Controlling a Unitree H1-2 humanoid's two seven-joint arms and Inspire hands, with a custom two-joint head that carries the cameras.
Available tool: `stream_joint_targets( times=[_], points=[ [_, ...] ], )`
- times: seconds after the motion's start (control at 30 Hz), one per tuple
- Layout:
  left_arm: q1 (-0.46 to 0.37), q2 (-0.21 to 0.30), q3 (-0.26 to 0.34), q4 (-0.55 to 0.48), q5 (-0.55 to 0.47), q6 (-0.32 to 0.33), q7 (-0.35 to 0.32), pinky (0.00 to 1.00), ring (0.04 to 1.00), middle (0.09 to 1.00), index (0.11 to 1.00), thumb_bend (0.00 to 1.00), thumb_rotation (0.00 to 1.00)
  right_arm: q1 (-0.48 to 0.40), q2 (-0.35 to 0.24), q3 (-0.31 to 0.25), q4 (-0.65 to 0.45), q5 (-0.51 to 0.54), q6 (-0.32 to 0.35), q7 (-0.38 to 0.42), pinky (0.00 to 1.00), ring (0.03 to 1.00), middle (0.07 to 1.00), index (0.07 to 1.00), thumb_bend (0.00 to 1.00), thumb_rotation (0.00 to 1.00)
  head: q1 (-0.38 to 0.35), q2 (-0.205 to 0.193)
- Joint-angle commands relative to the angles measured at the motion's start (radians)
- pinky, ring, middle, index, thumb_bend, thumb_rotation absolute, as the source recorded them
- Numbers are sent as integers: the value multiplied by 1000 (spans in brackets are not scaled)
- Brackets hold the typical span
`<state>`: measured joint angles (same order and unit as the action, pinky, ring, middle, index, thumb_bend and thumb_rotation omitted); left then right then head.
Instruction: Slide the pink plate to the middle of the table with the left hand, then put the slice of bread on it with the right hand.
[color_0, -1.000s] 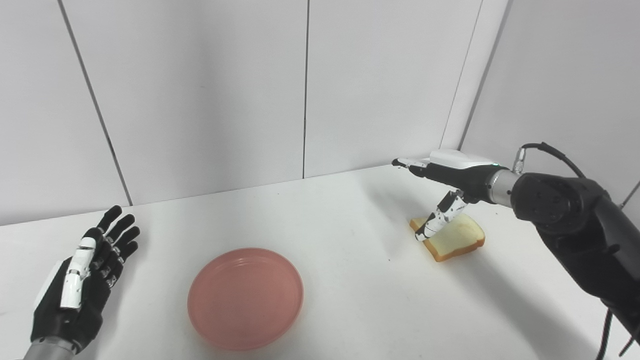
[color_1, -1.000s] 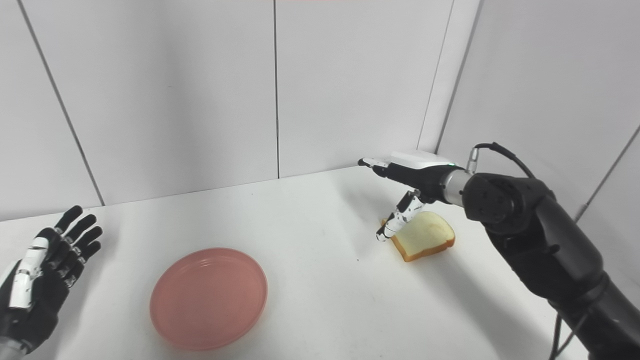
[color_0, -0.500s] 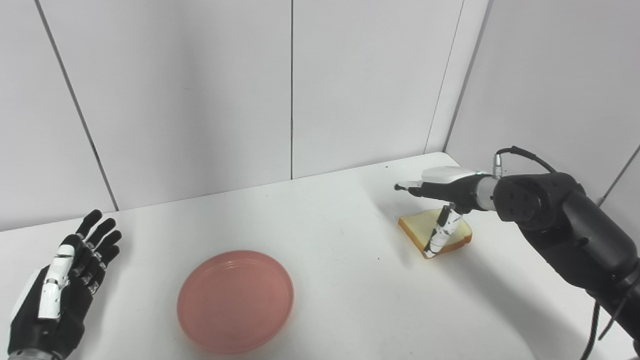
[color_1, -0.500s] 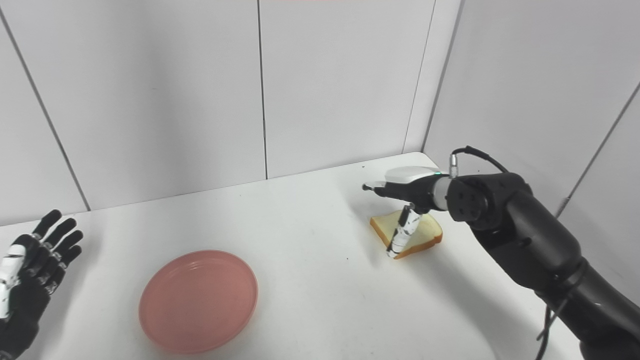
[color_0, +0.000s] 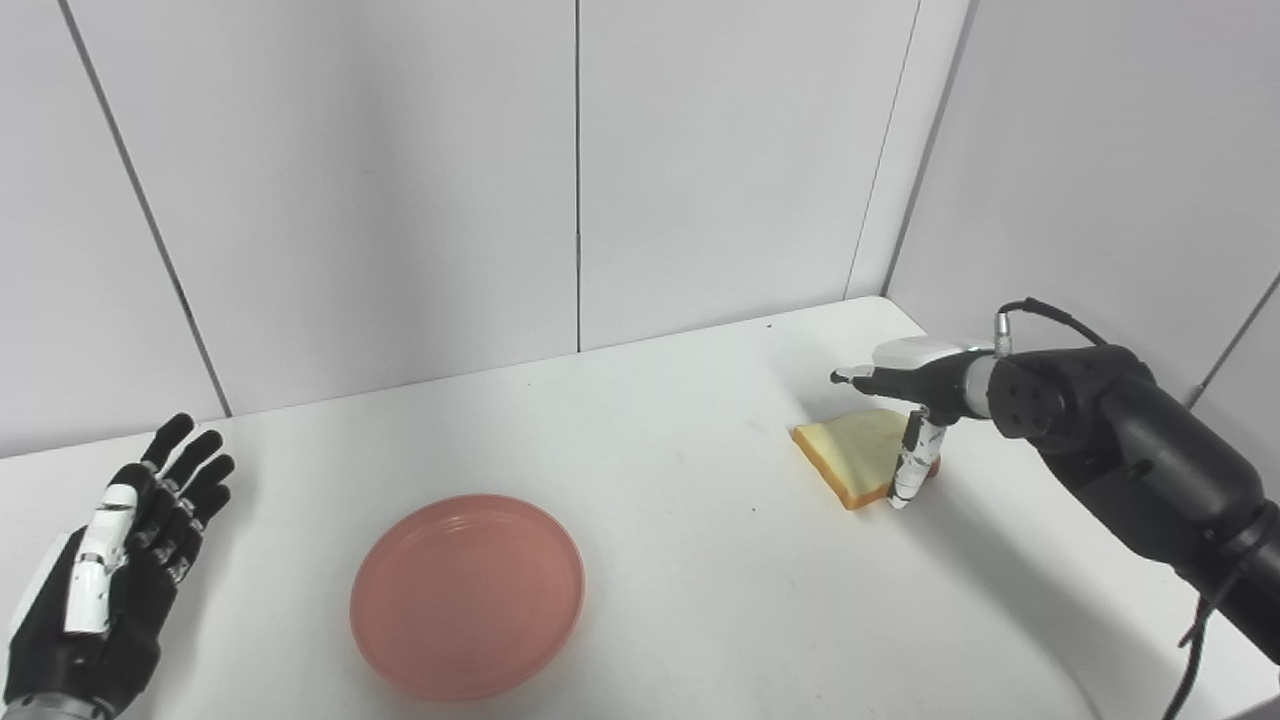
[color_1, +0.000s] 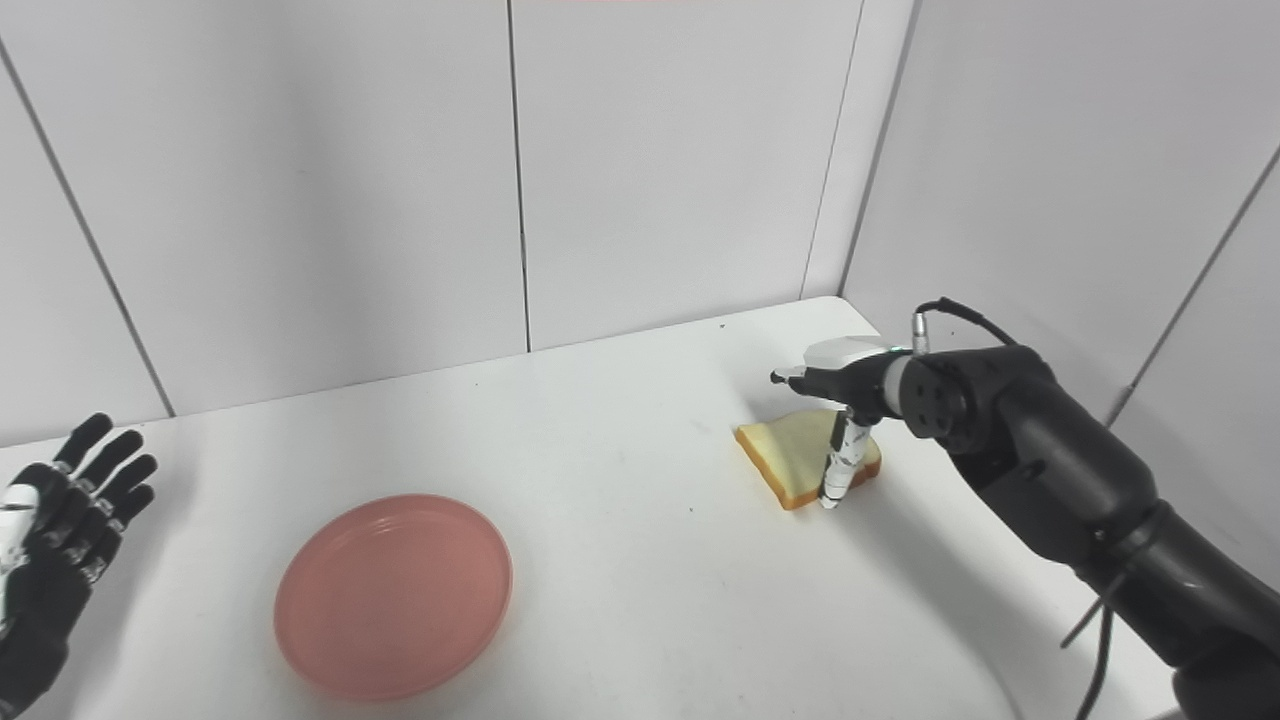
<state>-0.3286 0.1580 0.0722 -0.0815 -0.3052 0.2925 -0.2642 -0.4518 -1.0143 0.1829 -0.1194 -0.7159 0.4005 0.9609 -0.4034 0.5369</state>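
My right hand (color_0: 905, 385) has its fingers (color_0: 850, 377) stretched flat above the bread (color_0: 856, 452) and the thumb (color_0: 910, 465) pointing down at its near edge, gripping nothing. The bread lies flat, far right on the table (color_0: 700, 560). I judge it soft and light, best pinched across its crust edges. The plate (color_0: 467, 594) sits well left, with nothing between. My left hand (color_0: 100, 590) waits, fingers spread.

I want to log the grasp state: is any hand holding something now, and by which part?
Nothing is held yet. The right hand hovers over the bread slice, thumb at its near edge, not closed. The left hand is open and empty.
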Motion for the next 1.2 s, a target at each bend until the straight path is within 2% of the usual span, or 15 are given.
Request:
stream_joint_targets(
  times=[0.0, 0.07, 0.2, 0.27, 0.4, 0.5, 0.7, 0.77, 0.83, 0.93, 1.0, 1.17],
  points=[
    [-33, 15, 1, -24, -4, -30, -8, 984, 948, 952, 941, 424, 1000, -41, -47, -8, 13, -25, -35, -50, 916, 1000, 1000, 1000, 1000, 175, 1, 3],
    [-32, 14, 0, -30, -6, -23, -7, 985, 948, 951, 942, 418, 1000, -48, -45, -1, 39, -28, -58, -65, 913, 1000, 1000, 1000, 1000, 157, 2, 5],
    [-33, 14, -1, -29, -11, -22, -9, 983, 946, 949, 939, 421, 1000, -67, -29, 12, 84, -34, -63, -81, 905, 1000, 1000, 1000, 1000, 204, 2, 6],
    [-33, 15, -2, -29, -10, -22, -10, 986, 947, 950, 939, 424, 1000, -75, -22, 16, 97, -31, -65, -85, 831, 1000, 1000, 1000, 1000, 220, 2, 6],
    [-31, 14, 1, -36, -16, -15, -9, 985, 946, 949, 938, 426, 1000, -92, -9, 39, 135, -23, -126, -120, 863, 996, 1000, 1000, 1000, 235, 3, 10],
    [-30, 14, 1, -40, -17, -10, -8, 980, 943, 946, 936, 423, 1000, -103, 0, 56, 139, -26, -139, -113, 893, 1000, 1000, 1000, 1000, 236, 4, 13],
    [-30, 13, 2, -48, -22, 5, -6, 969, 936, 939, 929, 422, 1000, -116, 20, 69, 168, -16, -173, -136, 857, 991, 1000, 1000, 1000, 207, 6, 17],
    [-30, 14, 3, -50, -31, 15, -8, 969, 938, 941, 931, 421, 1000, -121, 27, 72, 189, -16, -185, -146, 855, 989, 1000, 1000, 1000, 225, 8, 18],
    [-31, 16, 2, -50, -34, 22, -7, 973, 944, 946, 935, 422, 1000, -129, 38, 80, 210, -29, -171, -143, 872, 997, 1000, 1000, 1000, 244, 8, 17],
    [-31, 16, 3, -57, -35, 32, -2, 973, 944, 947, 938, 420, 1000, -140, 57, 82, 238, -21, -145, -126, 920, 1000, 1000, 1000, 1000, 214, 8, 18],
    [-31, 17, 5, -59, -39, 36, -3, 971, 943, 946, 938, 420, 1000, -144, 67, 91, 255, -30, -155, -134, 930, 1000, 1000, 1000, 1000, 213, 9, 19],
    [-32, 19, 7, -61, -43, 37, -6, 972, 943, 946, 938, 416, 1000, -152, 79, 120, 276, -64, -170, -142, 891, 1000, 1000, 1000, 1000, 222, 9, 22]
  ],
)
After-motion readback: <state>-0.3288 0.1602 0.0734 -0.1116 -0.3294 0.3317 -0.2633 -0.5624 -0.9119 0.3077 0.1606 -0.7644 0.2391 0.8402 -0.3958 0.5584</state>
